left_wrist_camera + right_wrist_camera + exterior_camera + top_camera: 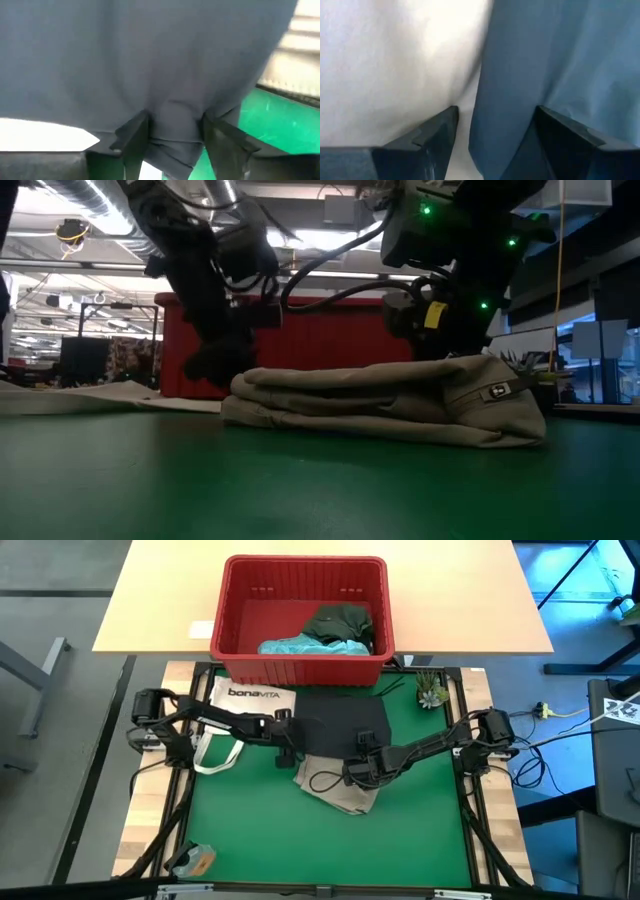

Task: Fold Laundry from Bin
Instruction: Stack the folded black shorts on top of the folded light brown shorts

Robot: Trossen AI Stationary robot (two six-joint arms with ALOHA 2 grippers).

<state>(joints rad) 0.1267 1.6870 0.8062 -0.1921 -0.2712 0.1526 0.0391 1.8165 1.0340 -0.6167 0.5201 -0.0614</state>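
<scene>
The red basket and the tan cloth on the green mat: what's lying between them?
In the high view, a dark grey garment lies spread between the red basket and the khaki-tan garment, overlapping the tan one's upper part.

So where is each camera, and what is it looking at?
High view: above the table, looking down at both arms, the red bin and dark grey garment.
Low view: at tabletop height, facing the khaki garment; arms drop in above.
Left wrist view: on the left arm; left gripper around grey cloth.
Right wrist view: on the right arm; right gripper open over cloth.
High and low views share the bin.
</scene>
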